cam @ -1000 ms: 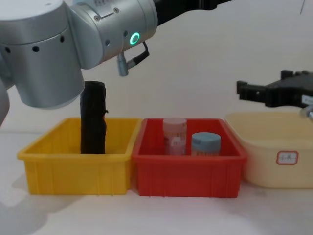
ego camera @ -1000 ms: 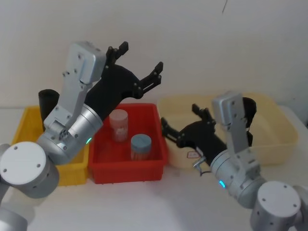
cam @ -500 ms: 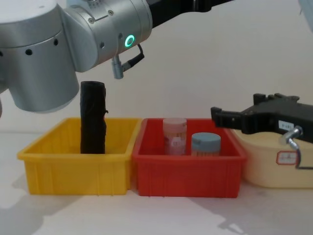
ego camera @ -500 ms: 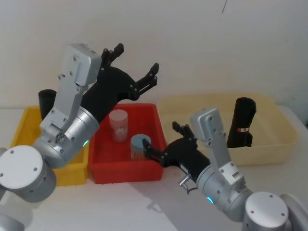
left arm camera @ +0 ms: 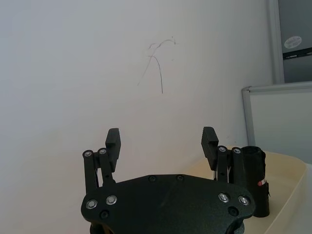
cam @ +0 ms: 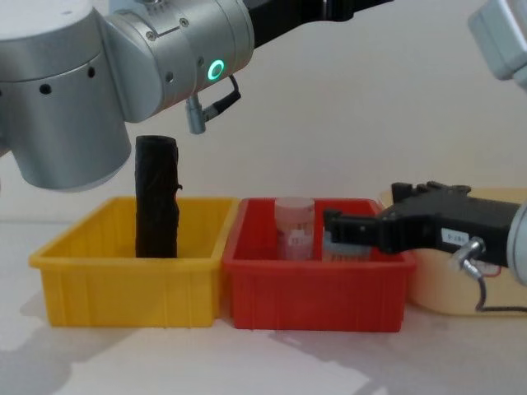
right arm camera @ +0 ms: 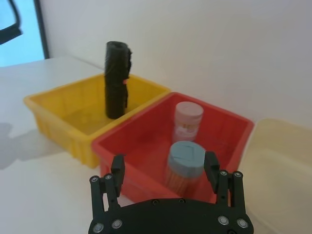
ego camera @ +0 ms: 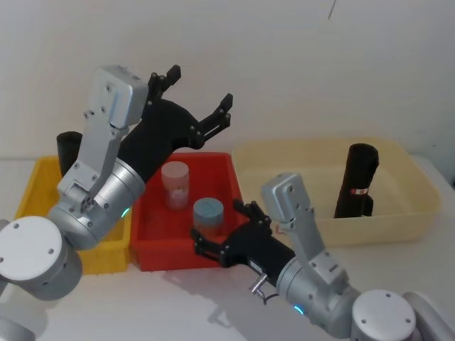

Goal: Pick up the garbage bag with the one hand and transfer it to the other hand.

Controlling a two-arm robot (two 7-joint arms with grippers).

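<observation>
Head view: the garbage bag stands upright in a beige tub by the bench's right edge. The left gripper hangs high over a red bin, jaws spread, empty. The right gripper sits low at that bin's front edge, jaws spread, empty. Left wrist view: the bag stands beyond the fingers. Chest view: the right gripper is level with the bin's rim.

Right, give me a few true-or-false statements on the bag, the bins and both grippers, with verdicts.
1. The garbage bag stands in the cream tub. True.
2. The left gripper holds the garbage bag. False: it is raised, open and empty.
3. The red bin holds a pink jar and a blue-lidded jar. True.
4. The right gripper is shut on the blue-lidded jar. False: it is open, gripping nothing.
</observation>
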